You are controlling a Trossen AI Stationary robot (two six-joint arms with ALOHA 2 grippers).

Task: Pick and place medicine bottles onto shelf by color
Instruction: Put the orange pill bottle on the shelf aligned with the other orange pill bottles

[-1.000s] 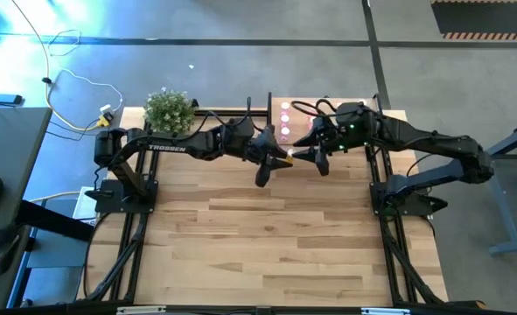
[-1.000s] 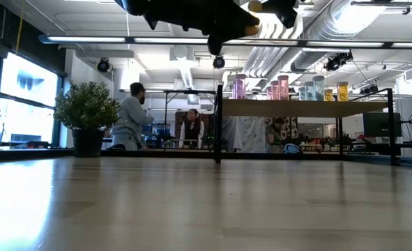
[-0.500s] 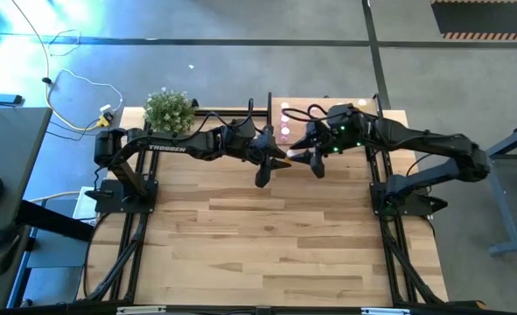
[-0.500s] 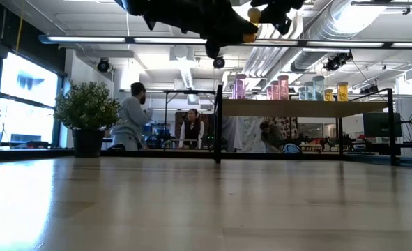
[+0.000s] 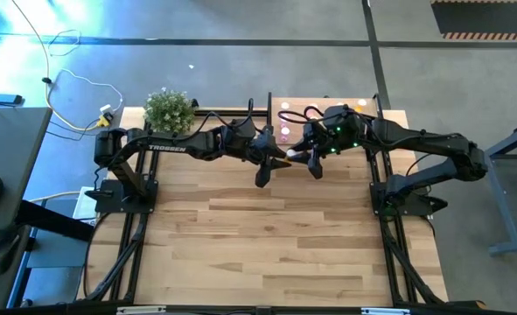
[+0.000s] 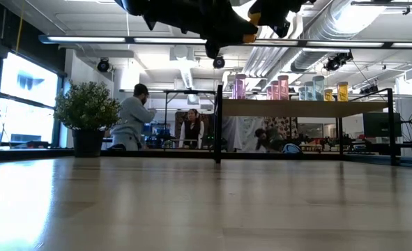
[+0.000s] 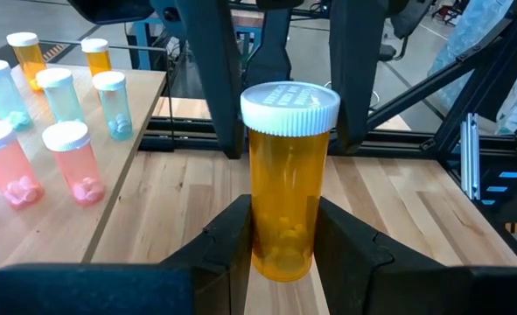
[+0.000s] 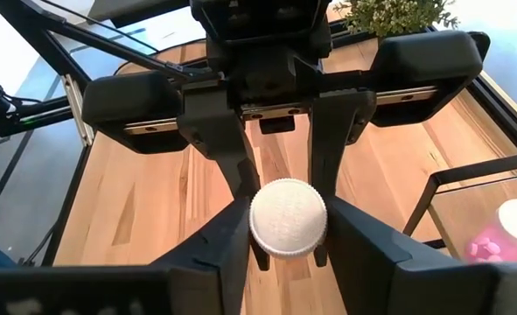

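Observation:
An orange medicine bottle with a white cap hangs high above the table's far middle, between my two grippers. My left gripper is shut on its lower body. My right gripper faces it from the table's right and is closing on the cap end. In the high view the two meet at the bottle. Just behind them is the shelf, a light-wood board. Pink, pale green and orange bottles stand upright on it. My left gripper pinches the bottle's lower body between its two fingers, coming nearly level from the table's left. The bottle points along the fingers, cap end away, lifted clear of the table. My right gripper has its two fingers on opposite sides of the white cap. It comes from the table's right, slanting a little downward.
A small potted plant stands at the table's far left. The shelf's black frame post rises near the far middle. The plank tabletop stretches toward the near edge. People move in the room behind.
My right gripper has moved a little toward the table's left and slightly down, closing in on the cap end of the orange bottle. The left gripper and the bottle have stayed where they were.

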